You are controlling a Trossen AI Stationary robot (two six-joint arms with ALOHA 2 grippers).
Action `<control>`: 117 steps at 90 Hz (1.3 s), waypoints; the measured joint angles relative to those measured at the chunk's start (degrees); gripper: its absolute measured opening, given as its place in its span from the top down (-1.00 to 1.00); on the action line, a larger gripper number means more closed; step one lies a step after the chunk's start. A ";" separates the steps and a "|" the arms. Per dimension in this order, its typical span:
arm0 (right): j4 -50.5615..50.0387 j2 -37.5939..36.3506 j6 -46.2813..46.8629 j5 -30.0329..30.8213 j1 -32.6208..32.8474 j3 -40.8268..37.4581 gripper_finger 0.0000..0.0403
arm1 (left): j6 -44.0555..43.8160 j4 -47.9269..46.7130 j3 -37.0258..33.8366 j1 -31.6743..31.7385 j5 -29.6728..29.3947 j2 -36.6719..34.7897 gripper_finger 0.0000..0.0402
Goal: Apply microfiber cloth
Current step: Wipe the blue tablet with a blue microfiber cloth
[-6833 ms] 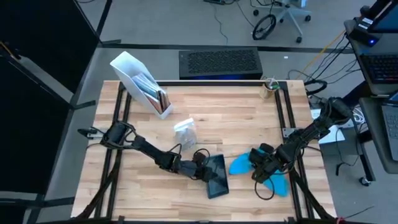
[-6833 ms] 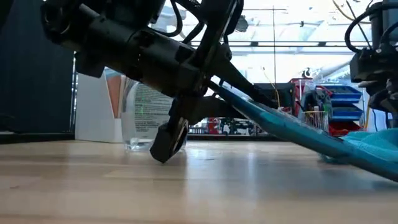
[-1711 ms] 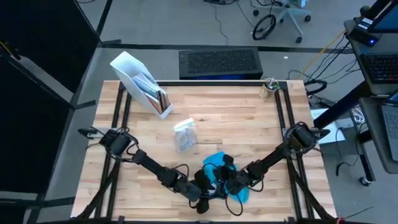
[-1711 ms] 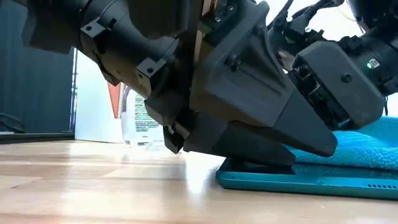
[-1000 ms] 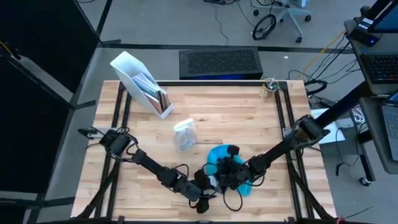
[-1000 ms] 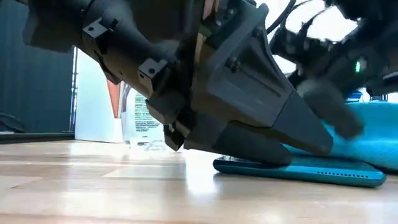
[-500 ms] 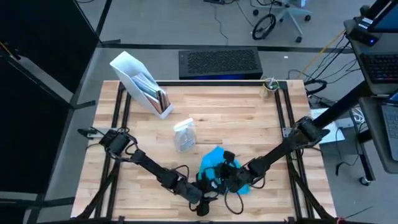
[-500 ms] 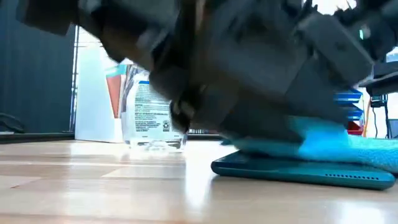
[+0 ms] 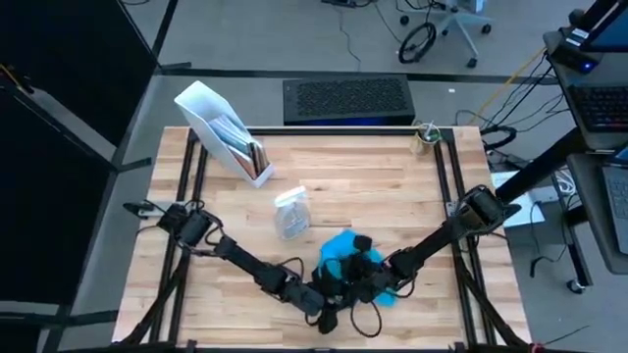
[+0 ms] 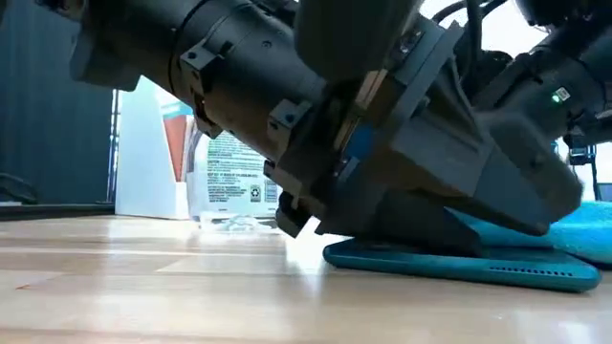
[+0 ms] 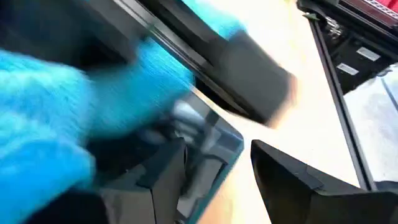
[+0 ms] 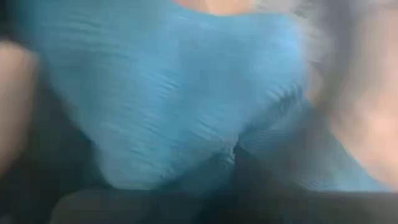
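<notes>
Both arms met low over the table's near middle, on the tablet (image 10: 459, 263).
The left gripper (image 9: 319, 299) lay stretched nearly flat, its fingers (image 11: 292, 180) parted at the tablet's corner; the right gripper (image 9: 365, 277) pressed into the microfiber cloth (image 9: 339, 251) bunched on the tablet; whether it was clamped could not be told.
</notes>
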 joint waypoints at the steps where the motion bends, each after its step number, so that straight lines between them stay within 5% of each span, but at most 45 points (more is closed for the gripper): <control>1: -1.12 -0.39 -0.01 0.31 -0.08 0.01 1.00 | -0.01 0.00 0.00 -0.01 0.09 0.00 0.13; 24: -23.94 -5.62 5.41 3.65 -1.78 0.02 1.00 | -0.01 0.55 -0.02 -0.06 1.08 0.00 0.13; 55: -12.00 -13.73 8.48 1.77 3.22 3.78 1.00 | 0.33 1.32 -0.07 -0.05 1.70 0.05 0.13; 90: -5.97 2.21 14.24 -1.36 4.63 3.79 1.00 | 1.41 3.04 -0.22 -0.17 2.72 0.24 0.13; 117: -20.00 3.11 10.60 1.78 3.00 4.20 1.00 | 1.43 2.82 -0.22 -0.01 1.78 0.24 0.13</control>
